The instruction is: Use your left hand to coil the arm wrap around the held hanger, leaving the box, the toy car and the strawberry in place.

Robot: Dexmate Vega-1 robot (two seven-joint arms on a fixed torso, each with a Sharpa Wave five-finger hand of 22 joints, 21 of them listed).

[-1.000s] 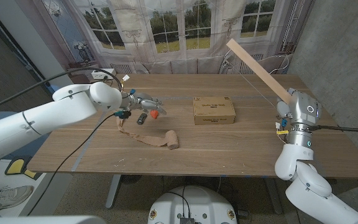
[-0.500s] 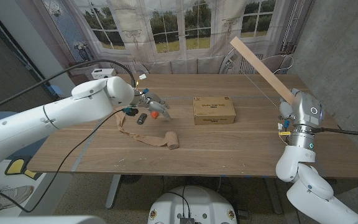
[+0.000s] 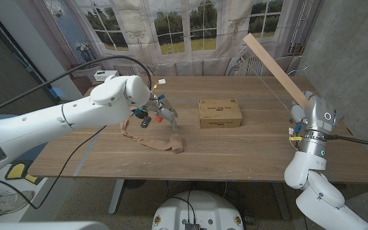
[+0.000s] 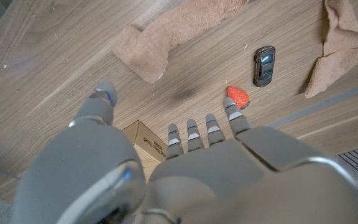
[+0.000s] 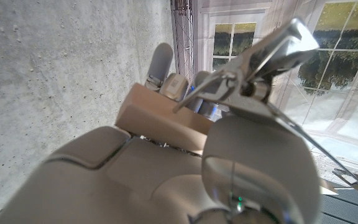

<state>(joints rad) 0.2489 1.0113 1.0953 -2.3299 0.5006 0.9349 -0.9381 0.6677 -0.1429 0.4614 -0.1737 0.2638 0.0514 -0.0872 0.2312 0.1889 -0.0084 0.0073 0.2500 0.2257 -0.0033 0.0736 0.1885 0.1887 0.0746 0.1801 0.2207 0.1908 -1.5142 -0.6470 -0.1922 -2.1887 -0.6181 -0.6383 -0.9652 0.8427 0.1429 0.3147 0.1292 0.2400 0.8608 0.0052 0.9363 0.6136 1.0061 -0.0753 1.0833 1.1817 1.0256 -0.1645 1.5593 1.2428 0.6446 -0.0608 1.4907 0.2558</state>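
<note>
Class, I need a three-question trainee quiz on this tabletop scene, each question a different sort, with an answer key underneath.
1. True or false: the left hand is gripping the arm wrap.
2. Multiple choice: what does the right hand hold? A) the box B) the hanger C) the strawberry
3. Fill in: in the left wrist view, the dark item lying close to the strawberry is the toy ____.

Key: 1 false, its fingers are spread above the table, holding nothing; 2 B; 3 car.
</note>
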